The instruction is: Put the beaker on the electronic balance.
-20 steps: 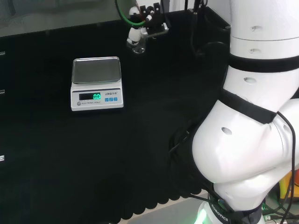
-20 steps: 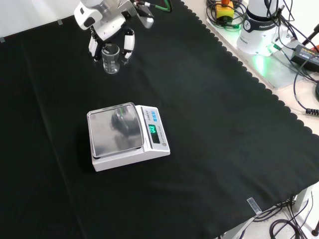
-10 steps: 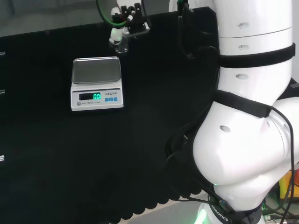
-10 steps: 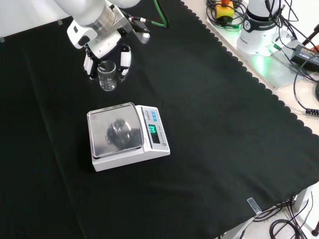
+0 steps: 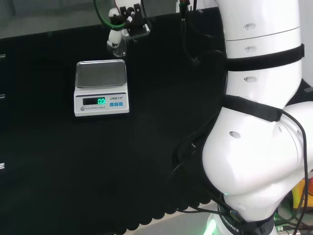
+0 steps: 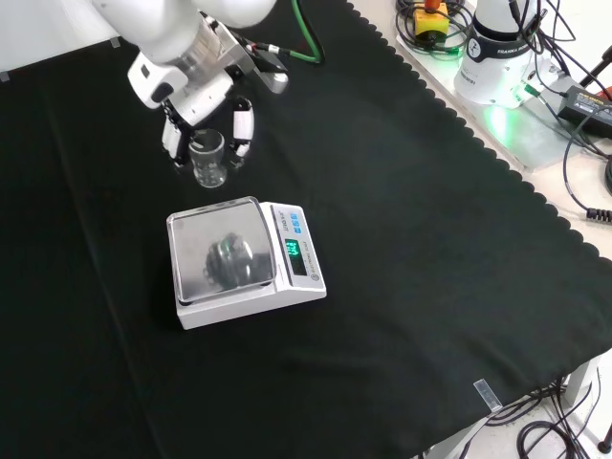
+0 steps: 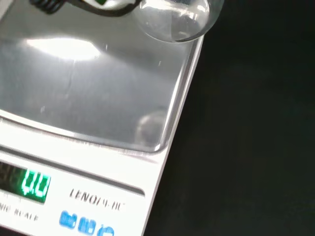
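One clear beaker (image 6: 208, 158) pinched in the robot hand (image 6: 191, 91), above cloth (image 6: 402, 239) just beside the balance (image 6: 244, 263).

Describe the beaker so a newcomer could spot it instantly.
Find the white electronic balance with a steel pan on the black cloth. Just beyond it in the front view, the black and white hand hangs, its fingers around a small clear glass beaker, the one transparent vessel there.
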`<act>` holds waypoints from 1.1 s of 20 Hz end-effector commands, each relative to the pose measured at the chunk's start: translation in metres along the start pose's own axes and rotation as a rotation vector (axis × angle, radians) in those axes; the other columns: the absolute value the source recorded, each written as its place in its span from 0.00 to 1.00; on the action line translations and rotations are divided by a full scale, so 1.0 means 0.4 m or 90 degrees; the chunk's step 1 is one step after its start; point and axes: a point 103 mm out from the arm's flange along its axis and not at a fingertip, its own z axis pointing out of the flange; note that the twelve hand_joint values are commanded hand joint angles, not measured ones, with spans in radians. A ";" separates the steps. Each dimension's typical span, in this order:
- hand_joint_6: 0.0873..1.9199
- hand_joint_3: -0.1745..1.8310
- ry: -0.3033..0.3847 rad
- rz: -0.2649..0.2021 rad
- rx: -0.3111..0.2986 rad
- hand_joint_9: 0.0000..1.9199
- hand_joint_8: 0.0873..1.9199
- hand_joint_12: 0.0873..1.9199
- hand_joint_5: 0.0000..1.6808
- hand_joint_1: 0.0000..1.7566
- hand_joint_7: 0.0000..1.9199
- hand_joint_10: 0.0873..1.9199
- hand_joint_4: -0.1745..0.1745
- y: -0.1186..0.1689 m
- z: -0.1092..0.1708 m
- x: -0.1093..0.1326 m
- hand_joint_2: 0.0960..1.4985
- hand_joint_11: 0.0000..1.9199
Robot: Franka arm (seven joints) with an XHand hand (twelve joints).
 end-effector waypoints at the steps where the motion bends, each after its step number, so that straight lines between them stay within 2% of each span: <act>1: 0.28 0.44 -0.006 -0.044 0.034 0.56 0.43 0.51 0.41 0.50 0.46 0.30 0.00 0.024 0.054 0.069 0.49 0.57; 10: 0.28 0.44 -0.013 -0.061 0.052 0.56 0.43 0.51 0.41 0.50 0.46 0.30 0.00 0.041 0.079 0.116 0.49 0.57; 15: 0.28 0.44 -0.014 -0.071 0.054 0.56 0.43 0.51 0.41 0.50 0.46 0.30 0.00 0.034 0.084 0.107 0.49 0.56; 22: 0.28 0.44 -0.023 -0.084 0.061 0.55 0.43 0.51 0.40 0.50 0.46 0.30 0.00 0.043 0.106 0.128 0.49 0.56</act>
